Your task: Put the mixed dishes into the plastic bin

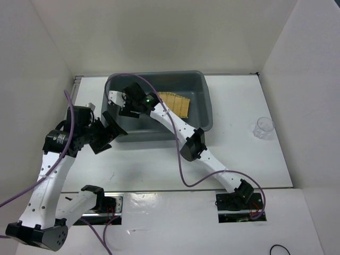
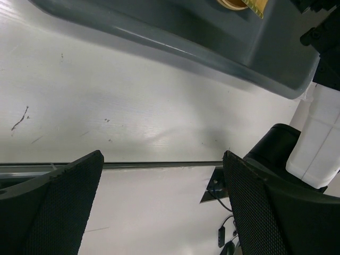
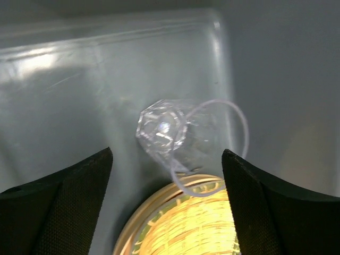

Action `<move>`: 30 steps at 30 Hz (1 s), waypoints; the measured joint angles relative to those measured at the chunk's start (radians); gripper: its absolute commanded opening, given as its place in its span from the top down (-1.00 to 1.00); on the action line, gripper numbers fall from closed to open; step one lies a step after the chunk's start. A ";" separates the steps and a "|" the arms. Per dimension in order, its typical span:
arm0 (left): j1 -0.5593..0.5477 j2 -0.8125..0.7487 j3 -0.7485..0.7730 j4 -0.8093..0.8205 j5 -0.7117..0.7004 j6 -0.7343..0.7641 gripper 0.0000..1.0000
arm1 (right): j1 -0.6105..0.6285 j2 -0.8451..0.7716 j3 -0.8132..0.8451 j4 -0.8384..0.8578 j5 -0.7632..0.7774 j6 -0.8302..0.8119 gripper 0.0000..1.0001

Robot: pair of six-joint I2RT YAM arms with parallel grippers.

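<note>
Clear cup (image 3: 175,138) upright in plastic bin (image 3: 276,79), centred ahead of right end effector (image 3: 166,154). Spread apart, not touching cup.

The top camera is looking down from high behind the near edge, taking in the whole table (image 1: 239,159) and bin (image 1: 206,103). The left wrist camera is facing the table closely, catching the bin's outer wall. The right wrist camera is peering into the bin from very near.
</note>
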 measured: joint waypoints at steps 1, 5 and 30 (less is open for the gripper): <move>0.000 0.001 -0.002 0.002 0.003 0.000 -0.98 | -0.005 -0.001 0.000 0.015 0.008 0.007 -0.84; 0.000 0.002 -0.002 0.018 0.002 0.000 -0.98 | -0.031 -0.050 -0.001 0.050 0.050 0.105 -0.97; 0.000 0.213 -0.029 0.039 -0.105 0.191 -0.98 | -0.851 -0.561 -0.541 -0.336 0.369 0.425 -0.97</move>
